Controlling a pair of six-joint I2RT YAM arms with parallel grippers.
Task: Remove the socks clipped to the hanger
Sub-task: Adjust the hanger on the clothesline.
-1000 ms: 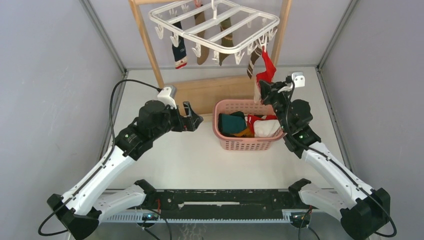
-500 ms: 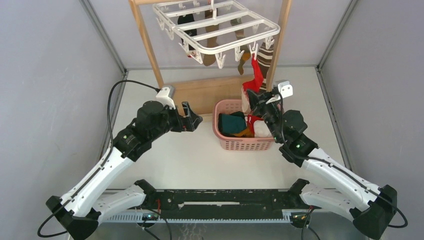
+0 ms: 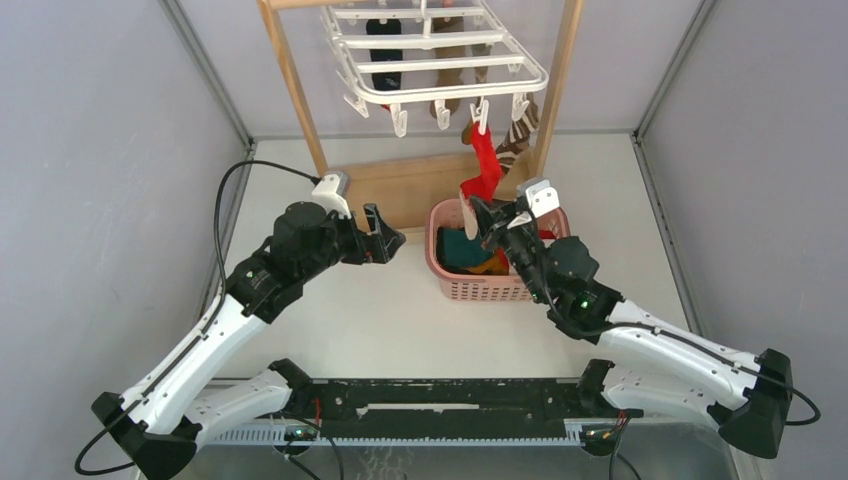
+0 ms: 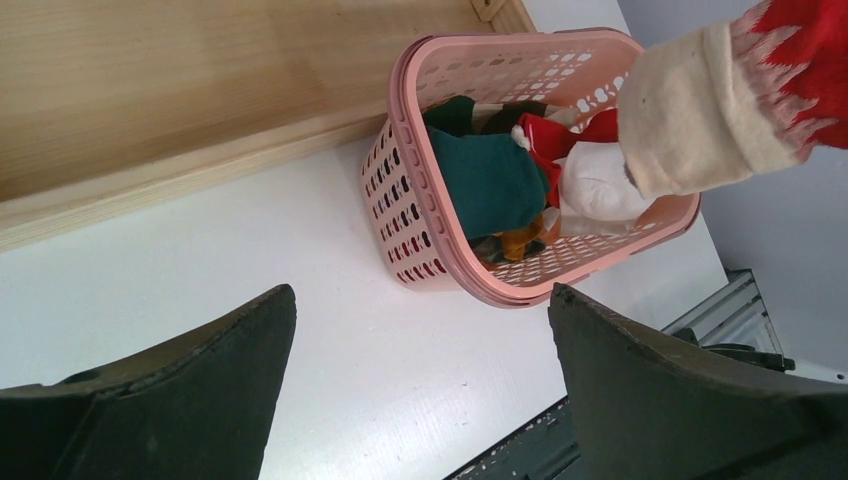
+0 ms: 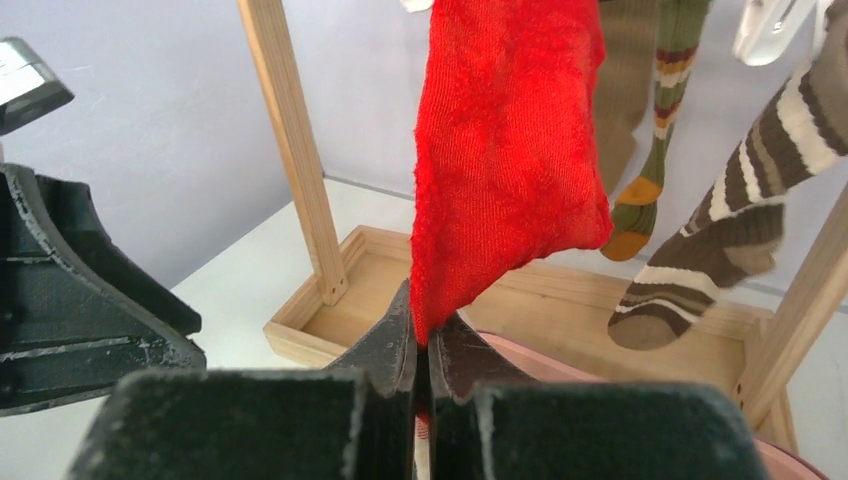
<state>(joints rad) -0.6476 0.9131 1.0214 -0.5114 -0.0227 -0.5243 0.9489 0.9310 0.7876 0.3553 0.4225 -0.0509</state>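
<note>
Roughly halfway: hanger point(image 3: 450, 95) holds a few clipped socks point(image 3: 385, 55), basket point(image 3: 432, 250) has several, red sock point(image 3: 487, 165) hangs clipped above it, pinched by closed right gripper point(image 3: 478, 218), left gripper point(image 3: 388, 232) wide open, empty; left wrist shows basket contents, right wrist the pinch.

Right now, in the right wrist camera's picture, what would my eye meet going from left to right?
left wooden post → red sock → green-striped sock → brown-and-white striped sock → right wooden post
</note>
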